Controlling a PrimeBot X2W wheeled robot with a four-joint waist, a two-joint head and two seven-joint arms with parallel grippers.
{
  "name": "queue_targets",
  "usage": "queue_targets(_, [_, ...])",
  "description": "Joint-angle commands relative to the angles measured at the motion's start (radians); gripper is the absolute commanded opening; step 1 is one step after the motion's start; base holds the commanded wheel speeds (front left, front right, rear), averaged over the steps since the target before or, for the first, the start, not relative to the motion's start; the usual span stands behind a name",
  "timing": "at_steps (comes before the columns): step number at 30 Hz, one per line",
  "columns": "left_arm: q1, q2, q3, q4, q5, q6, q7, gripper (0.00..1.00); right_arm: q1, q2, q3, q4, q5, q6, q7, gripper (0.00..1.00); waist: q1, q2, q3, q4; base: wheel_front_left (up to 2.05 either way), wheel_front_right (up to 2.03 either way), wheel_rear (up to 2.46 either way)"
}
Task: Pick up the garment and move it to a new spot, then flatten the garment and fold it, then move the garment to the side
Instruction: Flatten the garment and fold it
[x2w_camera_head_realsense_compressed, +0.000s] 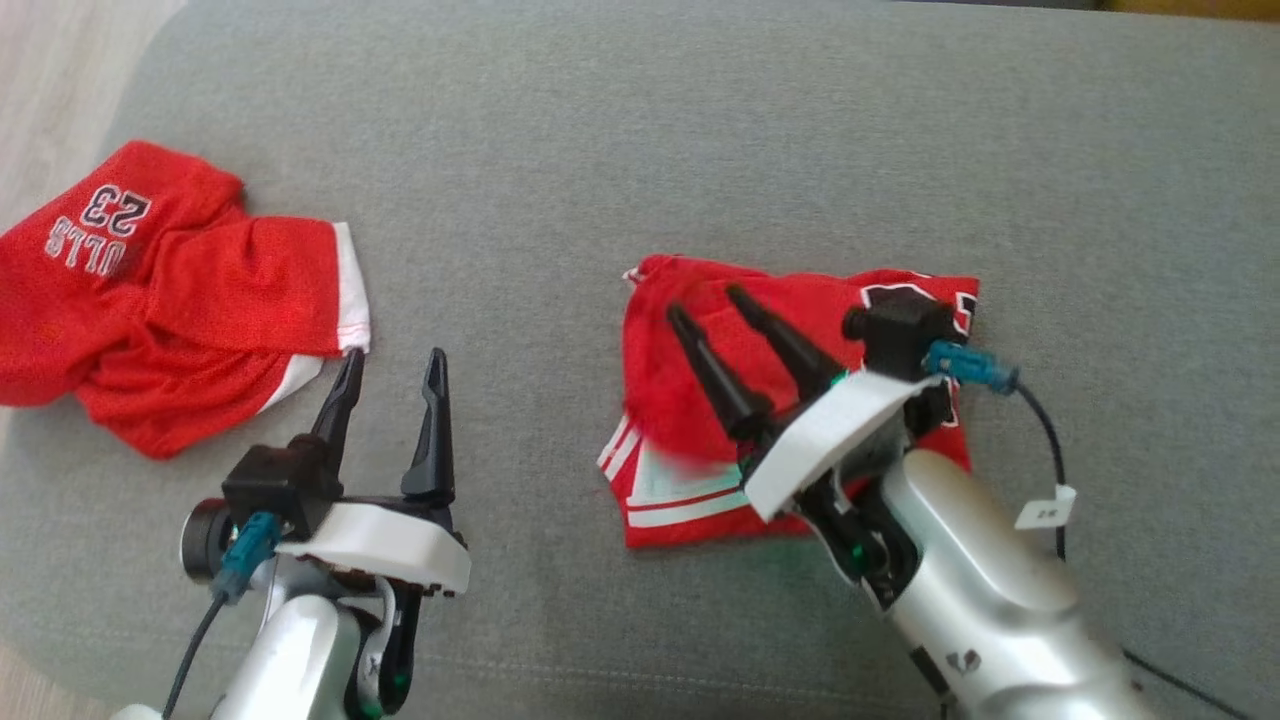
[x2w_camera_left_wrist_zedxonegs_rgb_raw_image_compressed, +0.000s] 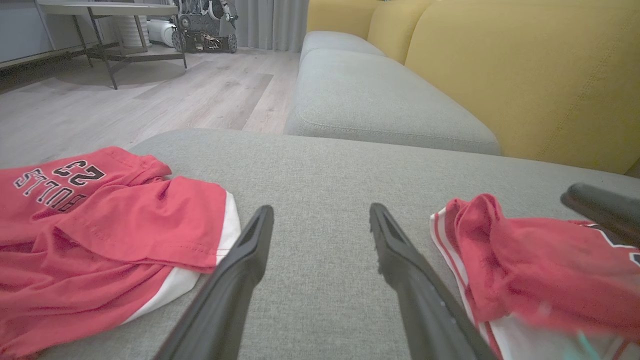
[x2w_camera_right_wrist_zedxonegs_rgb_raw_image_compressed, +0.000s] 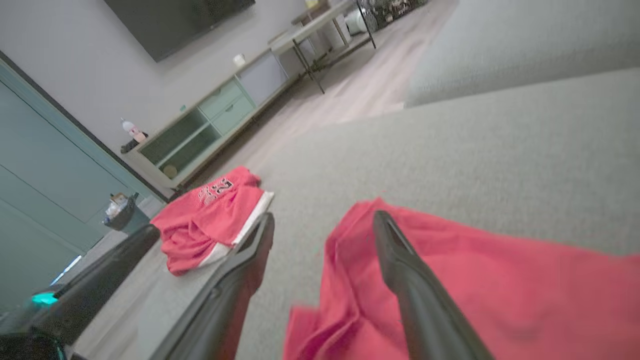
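A folded red garment (x2w_camera_head_realsense_compressed: 655, 380) with white stripes and a black-and-white emblem lies right of centre on the grey cushion (x2w_camera_head_realsense_compressed: 700, 130). My right gripper (x2w_camera_head_realsense_compressed: 708, 302) hovers over its left part, open, with nothing between the fingers. In the right wrist view, that gripper (x2w_camera_right_wrist_zedxonegs_rgb_raw_image_compressed: 324, 216) has one finger over the red cloth (x2w_camera_right_wrist_zedxonegs_rgb_raw_image_compressed: 475, 280) and the other over grey fabric. My left gripper (x2w_camera_head_realsense_compressed: 394, 357) stands open over bare cushion between the two garments. The left wrist view has the left gripper (x2w_camera_left_wrist_zedxonegs_rgb_raw_image_compressed: 321, 209) with the folded garment (x2w_camera_left_wrist_zedxonegs_rgb_raw_image_compressed: 525, 270) to its right.
A crumpled red jersey (x2w_camera_head_realsense_compressed: 170, 290) with white trim and "BULLS 23" lies at the cushion's left edge; it appears again (x2w_camera_left_wrist_zedxonegs_rgb_raw_image_compressed: 100, 225) (x2w_camera_right_wrist_zedxonegs_rgb_raw_image_compressed: 210, 220). Yellow backrests (x2w_camera_left_wrist_zedxonegs_rgb_raw_image_compressed: 525, 75) rise behind the seat. Wooden floor (x2w_camera_left_wrist_zedxonegs_rgb_raw_image_compressed: 150, 95), a metal-legged table (x2w_camera_left_wrist_zedxonegs_rgb_raw_image_compressed: 110, 10) and a cabinet (x2w_camera_right_wrist_zedxonegs_rgb_raw_image_compressed: 200, 125) lie beyond.
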Motion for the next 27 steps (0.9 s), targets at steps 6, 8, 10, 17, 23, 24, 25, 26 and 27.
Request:
queue_targets(6, [-0.035,0.025,0.048,-0.03,-0.005,0.011,-0.016,1.0,-0.035,0.014,-0.13,-0.119,-0.119,-0.001,-0.068,1.0,0.0,0.0,-0.02,-0.046,0.0,0.0,0.0])
queue_targets(8, [-0.029,0.029,0.051,-0.033,-0.006,0.015,-0.016,1.0,-0.009,0.004,-0.209,-0.159,-0.175,-0.001,-0.063,1.0,0.0,0.0,-0.026,-0.058,0.0,0.0,0.0])
queue_targets(10, [-0.023,0.033,0.054,-0.037,-0.006,0.018,-0.017,1.0,0.027,-0.017,-0.289,-0.207,-0.231,-0.001,-0.046,1.0,0.0,0.0,-0.032,-0.069,0.0,0.0,0.0])
queue_targets(17, [-0.005,0.055,0.067,-0.053,-0.007,0.031,-0.011,1.0,0.21,-0.073,-0.529,-0.383,-0.382,-0.001,0.037,1.0,0.0,0.0,-0.055,-0.093,0.0,0.0,0.0])
queue_targets(23, [0.032,0.076,0.079,-0.076,-0.011,0.048,0.0,1.0,0.338,-0.058,-0.596,-0.496,-0.435,-0.001,0.089,1.0,0.0,0.0,-0.1,-0.113,0.0,0.0,0.0])
queue_targets(24, [0.04,0.079,0.079,-0.082,-0.011,0.05,0.003,1.0,0.352,-0.057,-0.597,-0.508,-0.443,-0.001,0.094,1.0,0.0,0.0,-0.107,-0.116,0.0,0.0,0.0])
queue_targets(25, [0.048,0.082,0.079,-0.087,-0.011,0.052,0.006,1.0,0.365,-0.055,-0.596,-0.517,-0.447,-0.001,0.098,1.0,0.0,0.0,-0.116,-0.119,0.0,0.0,0.0])
queue_targets(26, [0.058,0.086,0.079,-0.091,-0.011,0.054,0.009,1.0,0.378,-0.053,-0.593,-0.524,-0.448,-0.001,0.101,1.0,0.0,0.0,-0.127,-0.122,0.0,0.0,0.0])
queue_targets(27, [0.068,0.09,0.08,-0.095,-0.012,0.056,0.013,1.0,0.391,-0.051,-0.589,-0.53,-0.45,-0.001,0.105,1.0,0.0,0.0,-0.136,-0.126,0.0,0.0,0.0])
